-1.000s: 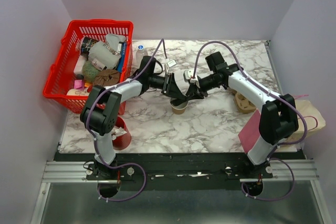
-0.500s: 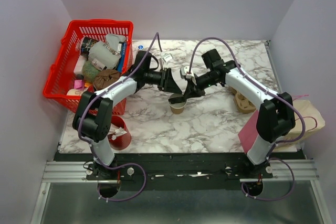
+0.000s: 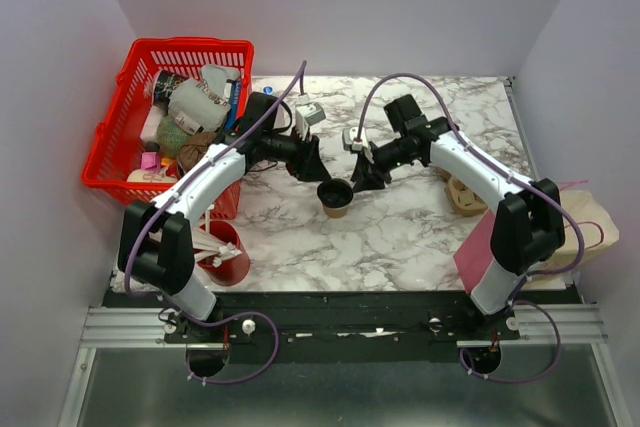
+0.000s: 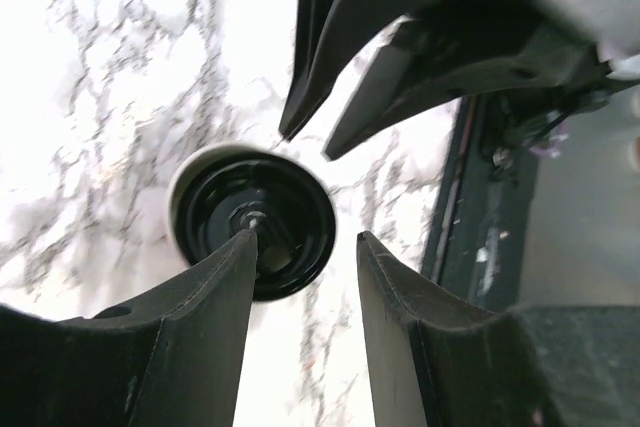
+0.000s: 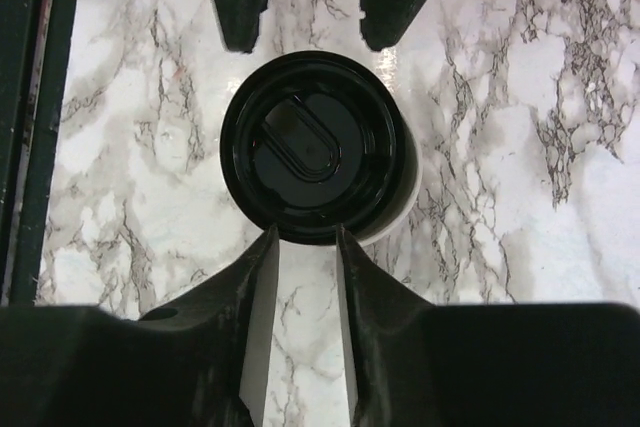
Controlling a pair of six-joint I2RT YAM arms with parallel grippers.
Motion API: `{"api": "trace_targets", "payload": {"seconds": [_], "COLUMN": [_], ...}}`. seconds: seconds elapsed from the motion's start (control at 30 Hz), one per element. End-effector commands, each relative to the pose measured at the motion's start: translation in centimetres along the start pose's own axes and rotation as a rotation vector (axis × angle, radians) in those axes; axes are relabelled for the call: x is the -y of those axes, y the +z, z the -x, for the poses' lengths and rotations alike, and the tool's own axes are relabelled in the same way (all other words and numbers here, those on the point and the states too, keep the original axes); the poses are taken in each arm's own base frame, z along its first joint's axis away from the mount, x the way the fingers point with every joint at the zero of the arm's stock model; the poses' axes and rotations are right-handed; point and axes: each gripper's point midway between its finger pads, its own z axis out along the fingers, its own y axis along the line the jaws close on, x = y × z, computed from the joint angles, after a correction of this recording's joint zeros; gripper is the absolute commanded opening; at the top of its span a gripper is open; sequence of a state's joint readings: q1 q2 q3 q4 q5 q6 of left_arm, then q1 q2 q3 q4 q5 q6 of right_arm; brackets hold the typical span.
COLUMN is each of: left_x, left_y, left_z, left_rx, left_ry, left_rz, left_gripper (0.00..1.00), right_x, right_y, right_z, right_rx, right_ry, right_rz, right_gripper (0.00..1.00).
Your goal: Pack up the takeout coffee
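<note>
On the middle of the marble table (image 3: pixel 400 237) you see the takeout coffee (image 3: pixel 336 194) standing upright, with its black lid (image 5: pixel 310 147) on top. Your left gripper (image 4: pixel 307 237) hangs over its left side with the fingers spread, and nothing is between them. Your right gripper (image 5: pixel 306 232) faces it from the other side; its fingers are parted by a narrow gap, also empty. Their tips are just beside the rim of the lid, and I cannot tell if they touch it. At the far left stands the red basket (image 3: pixel 190 52), full of items. A red cup (image 3: pixel 232 265) stands near the left arm, and a brown pulp carrier (image 3: pixel 465 195) lies on the right.
</note>
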State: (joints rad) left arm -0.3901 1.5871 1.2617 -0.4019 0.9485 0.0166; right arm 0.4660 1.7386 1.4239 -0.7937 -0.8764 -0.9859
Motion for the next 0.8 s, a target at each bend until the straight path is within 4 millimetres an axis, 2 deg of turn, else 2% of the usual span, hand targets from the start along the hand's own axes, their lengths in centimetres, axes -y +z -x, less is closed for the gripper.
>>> {"api": "trace_targets", "payload": {"seconds": [0.0,0.03,0.1,0.23,0.3,0.4,0.57,0.77], "left_x": [-0.9,-0.9,-1.0,-0.7,-1.4,-1.5,-1.3,-1.4], "left_y": [-1.5,-1.8,-2.2,-3.7,-4.4,-5.2,-6.1,-6.4], "left_z": [-0.6,-0.3,0.1,1.4,1.5,1.4,1.3,1.4], "left_rx": [-0.036,-0.028,-0.011,0.059,0.072,0.079,0.084,0.101], "left_ry": [0.13,0.134,0.125,0.084,0.06,0.01,0.026,0.018], "left_rz": [0.107,0.127,0.162,0.239,0.313,0.364,0.388,0.392], "left_gripper": [0.53,0.53,0.53,0.55,0.57,0.58,0.59,0.59], "right_x": [-0.7,-1.0,-1.4,-2.0,-1.8,-2.2,-2.9,-3.8], "right_y": [-0.7,-0.9,-0.6,0.6,1.0,2.2,3.4,4.4], "right_z": [1.4,2.0,1.4,1.4,1.6,1.6,1.7,0.8], "right_rx": [0.008,0.014,0.002,-0.023,-0.023,-0.039,-0.058,-0.101], "right_ry": [-0.148,-0.198,-0.233,-0.285,-0.314,-0.368,-0.391,-0.378], "right_rz": [-0.053,-0.07,-0.07,-0.027,-0.031,-0.017,0.006,0.02], "right_gripper": [0.46,0.48,0.52,0.53,0.53,0.53,0.53,0.54]}}
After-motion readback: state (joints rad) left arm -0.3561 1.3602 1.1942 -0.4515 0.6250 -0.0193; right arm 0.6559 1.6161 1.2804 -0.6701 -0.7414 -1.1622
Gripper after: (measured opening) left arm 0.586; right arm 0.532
